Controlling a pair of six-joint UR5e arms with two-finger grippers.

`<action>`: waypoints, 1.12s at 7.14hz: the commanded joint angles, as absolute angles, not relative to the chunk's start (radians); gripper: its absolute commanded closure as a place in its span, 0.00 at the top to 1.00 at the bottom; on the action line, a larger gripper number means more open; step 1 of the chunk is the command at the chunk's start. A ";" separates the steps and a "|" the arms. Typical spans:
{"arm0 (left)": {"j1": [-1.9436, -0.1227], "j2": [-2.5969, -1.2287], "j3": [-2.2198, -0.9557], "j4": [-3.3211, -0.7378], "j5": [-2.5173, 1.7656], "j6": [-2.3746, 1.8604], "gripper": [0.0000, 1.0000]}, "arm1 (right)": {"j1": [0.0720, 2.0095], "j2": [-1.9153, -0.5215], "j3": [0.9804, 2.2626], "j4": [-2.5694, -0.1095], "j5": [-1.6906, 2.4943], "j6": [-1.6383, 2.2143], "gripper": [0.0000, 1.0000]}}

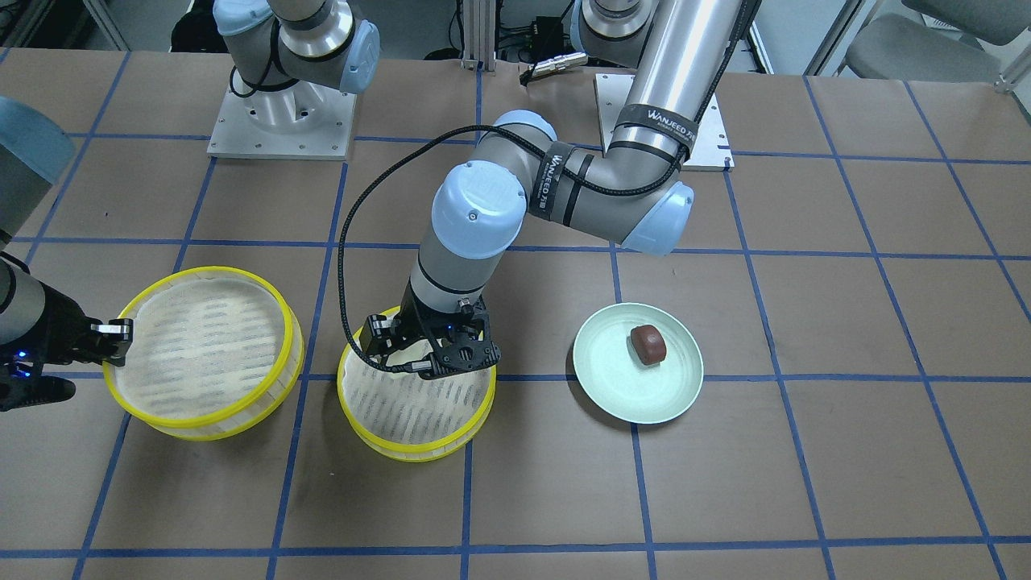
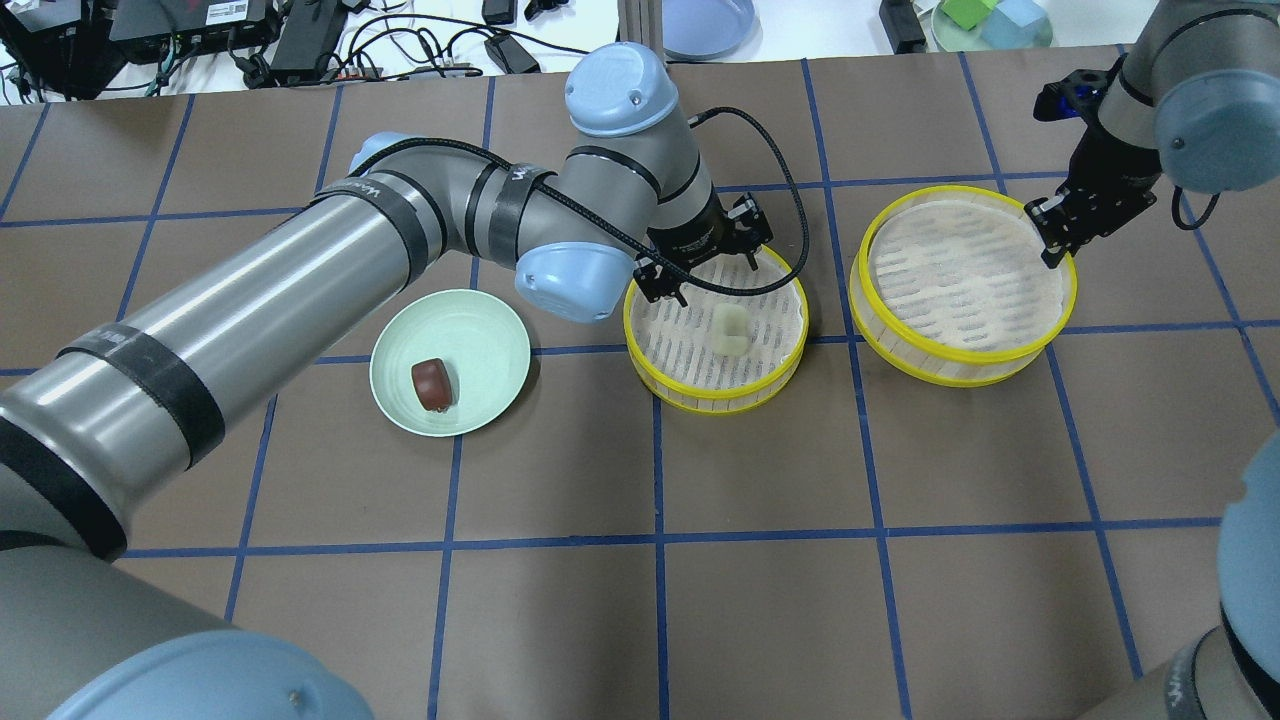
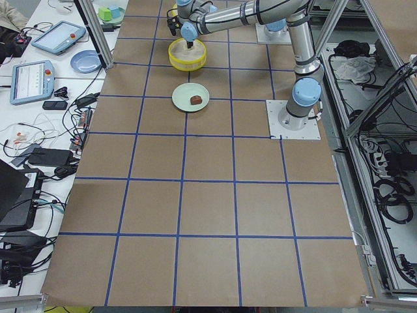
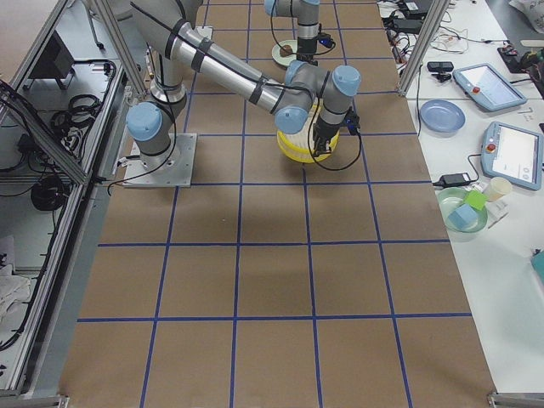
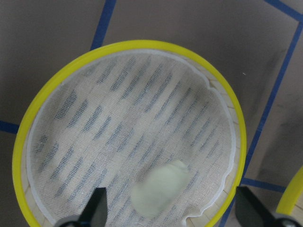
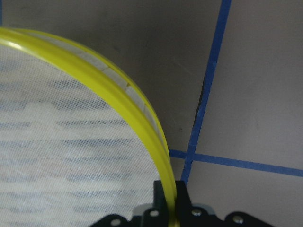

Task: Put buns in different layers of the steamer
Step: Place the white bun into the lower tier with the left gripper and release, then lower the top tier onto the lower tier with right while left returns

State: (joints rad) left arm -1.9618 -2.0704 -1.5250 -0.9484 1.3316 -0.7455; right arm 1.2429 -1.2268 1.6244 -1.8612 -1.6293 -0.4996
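The cream bun (image 2: 731, 328) lies on the mesh of the middle steamer layer (image 2: 715, 400), also in the left wrist view (image 5: 161, 188). My left gripper (image 2: 708, 278) hangs open just above that layer's far side, with the fingers either side of the bun and clear of it. The reddish-brown bun (image 2: 431, 384) sits on the pale green plate (image 2: 490, 340). My right gripper (image 2: 1050, 235) is shut on the yellow rim of the second layer (image 2: 960, 350), whose mesh holds nothing. I hold that layer up off the table.
The left arm's wrist (image 2: 565, 280) hangs between the plate and the middle layer. The two arm bases (image 1: 282, 121) stand on the robot's side of the table. Cables and a blue dish (image 2: 705, 25) lie beyond the far edge.
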 commanded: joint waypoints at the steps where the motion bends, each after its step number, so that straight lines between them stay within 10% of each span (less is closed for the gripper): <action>1: -1.933 -2.043 -1.522 -0.953 1.353 -0.709 1.00 | 1.253 -1.239 1.624 -1.867 -1.628 -0.491 0.05; 8: -1.499 -1.922 -1.820 -1.117 1.628 0.060 1.00 | 1.701 -1.238 1.620 -1.865 -1.580 0.141 0.06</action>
